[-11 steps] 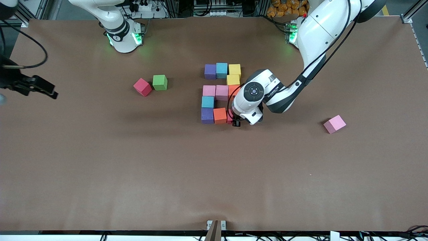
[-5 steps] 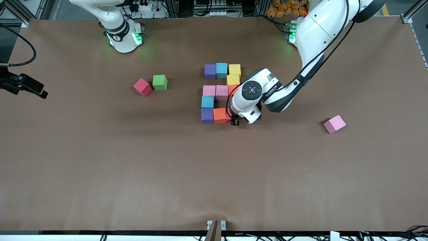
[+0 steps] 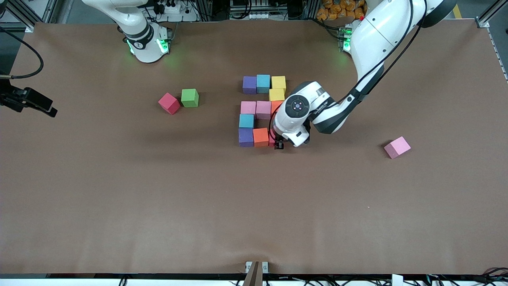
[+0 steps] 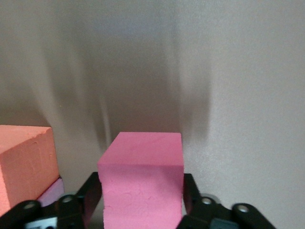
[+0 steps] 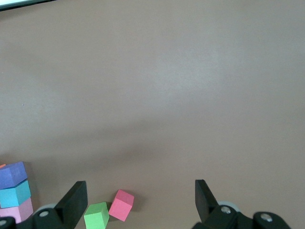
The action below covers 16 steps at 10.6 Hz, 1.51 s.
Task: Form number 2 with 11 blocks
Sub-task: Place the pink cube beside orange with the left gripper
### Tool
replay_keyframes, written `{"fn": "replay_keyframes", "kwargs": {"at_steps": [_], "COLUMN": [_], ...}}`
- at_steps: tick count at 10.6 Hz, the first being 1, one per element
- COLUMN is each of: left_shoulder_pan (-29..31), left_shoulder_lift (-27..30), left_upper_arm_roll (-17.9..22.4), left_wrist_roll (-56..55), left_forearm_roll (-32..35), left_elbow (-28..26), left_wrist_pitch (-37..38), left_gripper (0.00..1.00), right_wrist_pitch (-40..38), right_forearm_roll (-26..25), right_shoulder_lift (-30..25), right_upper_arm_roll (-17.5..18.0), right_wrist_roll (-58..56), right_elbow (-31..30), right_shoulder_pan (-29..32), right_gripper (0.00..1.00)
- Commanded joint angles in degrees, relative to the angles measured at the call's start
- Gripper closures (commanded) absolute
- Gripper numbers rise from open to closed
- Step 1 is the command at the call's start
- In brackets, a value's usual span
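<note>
The left gripper [image 4: 143,210] sits low at the near corner of the number 2 [image 3: 262,112], its fingers [image 4: 88,195] flanking a red block [image 4: 142,183] that rests on the table [image 3: 254,206]. They look barely parted from its sides, so whether they have let go I cannot tell. Just beside one finger stands the orange block [image 4: 24,164], with a narrow gap to the red one. To finish this placement well, I judge the fingers should spread fully, then lift straight up, so the block neither tips nor nudges its neighbour. Well apart, the right gripper [image 5: 140,205] waits high, fingers wide and empty, above the table's right-arm end.
</note>
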<state>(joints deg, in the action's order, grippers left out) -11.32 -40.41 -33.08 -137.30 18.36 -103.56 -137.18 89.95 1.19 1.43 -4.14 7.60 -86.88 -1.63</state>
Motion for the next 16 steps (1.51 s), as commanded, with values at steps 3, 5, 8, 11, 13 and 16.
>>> {"fn": "replay_keyframes", "kwargs": {"at_steps": [3,5,8,11,13,16], "left_shoulder_pan": [-0.89,-0.81,0.42,0.86,2.88,6.92], "left_shoulder_lift": [0.60,1.91,5.16,10.77,14.47,16.77], "left_upper_arm_roll": [0.20,0.12,0.12,0.12,-0.06,-0.32], "left_wrist_roll": [-1.83,-1.13,2.29,7.54,16.13,32.57], "left_forearm_roll": [2.12,2.65,3.44,3.35,3.18,2.39], "left_elbow": [0.11,0.38,0.38,0.73,0.90,4.67], "left_wrist_pitch": [-0.73,-0.29,-0.11,4.44,8.13,14.19], "left_gripper": [0.00,0.00,0.00,0.00,0.00,0.00], "right_wrist_pitch": [-0.39,-0.57,-0.66,-0.74,-0.74,-0.74], "right_forearm_roll": [0.40,0.22,-0.04,-0.13,-0.13,-0.22], "right_shoulder_lift": [0.06,0.06,0.24,0.24,0.24,0.24], "right_upper_arm_roll": [0.71,0.71,0.71,0.80,0.80,0.80], "right_wrist_roll": [-0.22,-0.04,-0.04,-0.22,-0.30,0.05], "right_elbow": [0.66,0.66,0.66,0.66,0.66,0.66], "right_shoulder_pan": [0.75,0.75,0.66,0.75,0.75,0.23], "right_gripper": [0.00,0.00,0.00,0.00,0.00,0.00]}}
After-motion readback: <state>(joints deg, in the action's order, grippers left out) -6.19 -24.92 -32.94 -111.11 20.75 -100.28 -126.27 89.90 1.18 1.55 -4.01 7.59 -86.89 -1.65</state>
